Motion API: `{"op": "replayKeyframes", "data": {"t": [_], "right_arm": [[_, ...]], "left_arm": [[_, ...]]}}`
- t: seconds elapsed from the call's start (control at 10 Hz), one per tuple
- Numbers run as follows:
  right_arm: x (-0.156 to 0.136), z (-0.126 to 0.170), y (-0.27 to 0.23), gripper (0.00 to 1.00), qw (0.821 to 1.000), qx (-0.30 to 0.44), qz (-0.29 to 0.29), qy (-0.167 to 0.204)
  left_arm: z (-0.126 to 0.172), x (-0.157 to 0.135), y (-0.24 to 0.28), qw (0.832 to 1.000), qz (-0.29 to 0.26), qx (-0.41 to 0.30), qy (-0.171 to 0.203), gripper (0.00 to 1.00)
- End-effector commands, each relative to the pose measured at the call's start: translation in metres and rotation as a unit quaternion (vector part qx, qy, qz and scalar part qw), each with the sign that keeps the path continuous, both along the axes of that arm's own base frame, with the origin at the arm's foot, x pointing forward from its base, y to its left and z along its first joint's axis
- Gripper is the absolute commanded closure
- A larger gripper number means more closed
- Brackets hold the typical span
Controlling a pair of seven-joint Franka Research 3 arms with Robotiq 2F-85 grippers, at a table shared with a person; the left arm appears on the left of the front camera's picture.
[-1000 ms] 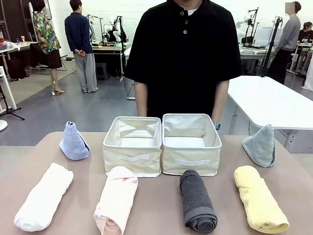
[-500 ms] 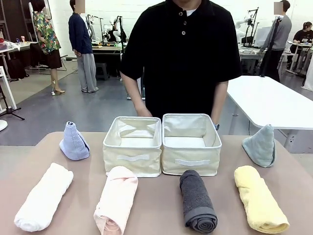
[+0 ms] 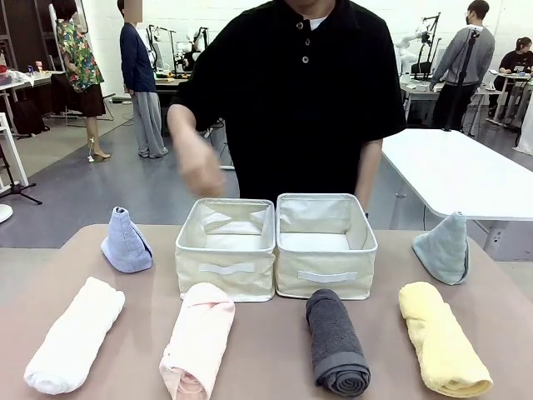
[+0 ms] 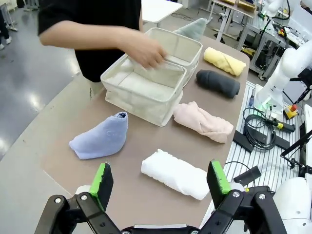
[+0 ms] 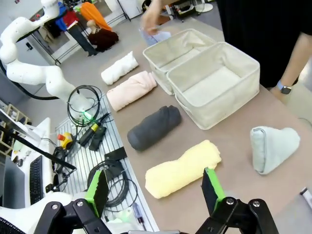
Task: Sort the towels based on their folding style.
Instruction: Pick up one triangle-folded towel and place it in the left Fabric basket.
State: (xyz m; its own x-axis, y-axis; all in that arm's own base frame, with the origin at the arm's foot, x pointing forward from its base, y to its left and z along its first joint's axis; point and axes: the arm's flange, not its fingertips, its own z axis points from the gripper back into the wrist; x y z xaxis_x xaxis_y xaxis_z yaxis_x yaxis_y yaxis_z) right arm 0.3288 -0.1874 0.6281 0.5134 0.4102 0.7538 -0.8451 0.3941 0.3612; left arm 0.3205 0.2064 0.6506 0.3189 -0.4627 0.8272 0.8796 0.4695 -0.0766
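The left gripper (image 4: pixel 160 176) is seen with its jaws spread wide. Nothing is gripped or touched by its green pads (image 4: pixel 102 178), and it is held in the air above the white towel (image 3: pixel 75 335). The right gripper (image 5: pixel 155 187) is likewise fully parted and empty, and it is held clear above the yellow towel (image 3: pixel 442 337).

Four rolled towels are laid in a row along the robot's side of the table (image 3: pixel 266 350). From the robot's left they are the white one, the pink towel (image 3: pixel 198 340), the dark grey towel (image 3: pixel 336 342) and the yellow one. Two cream bins are set side by side behind them, touching each other. The far end of the pink roll lies just beside the left bin (image 3: pixel 225 268), and the dark grey roll just beside the right bin (image 3: pixel 326 275). The light blue cone towel (image 3: pixel 126 242) is stood upright to the left of the bins, and the grey-teal cone towel (image 3: pixel 443 248) is stood to their right, each apart from the rolls.

One hand (image 3: pixel 202 171) of the person is held above the left bin, blurred, and no towel is touched by it.
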Motion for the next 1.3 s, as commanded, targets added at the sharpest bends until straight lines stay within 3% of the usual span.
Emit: {"op": "replayKeyframes", "data": {"t": [0.0,1.1,1.2], "right_arm": [[0.0,0.003,0.001,0.0,1.0,0.006,0.005,-0.007],[0.0,0.003,0.001,0.0,1.0,0.006,0.005,-0.007],[0.0,0.003,0.001,0.0,1.0,0.006,0.005,-0.007]], "left_arm": [[0.0,0.001,-0.001,1.0,-0.004,-0.006,-0.009,0.0],[0.0,0.001,-0.001,1.0,-0.001,0.0,0.0,0.0],[0.01,0.024,-0.034,0.99,-0.061,0.129,-0.008,0.0]]}}
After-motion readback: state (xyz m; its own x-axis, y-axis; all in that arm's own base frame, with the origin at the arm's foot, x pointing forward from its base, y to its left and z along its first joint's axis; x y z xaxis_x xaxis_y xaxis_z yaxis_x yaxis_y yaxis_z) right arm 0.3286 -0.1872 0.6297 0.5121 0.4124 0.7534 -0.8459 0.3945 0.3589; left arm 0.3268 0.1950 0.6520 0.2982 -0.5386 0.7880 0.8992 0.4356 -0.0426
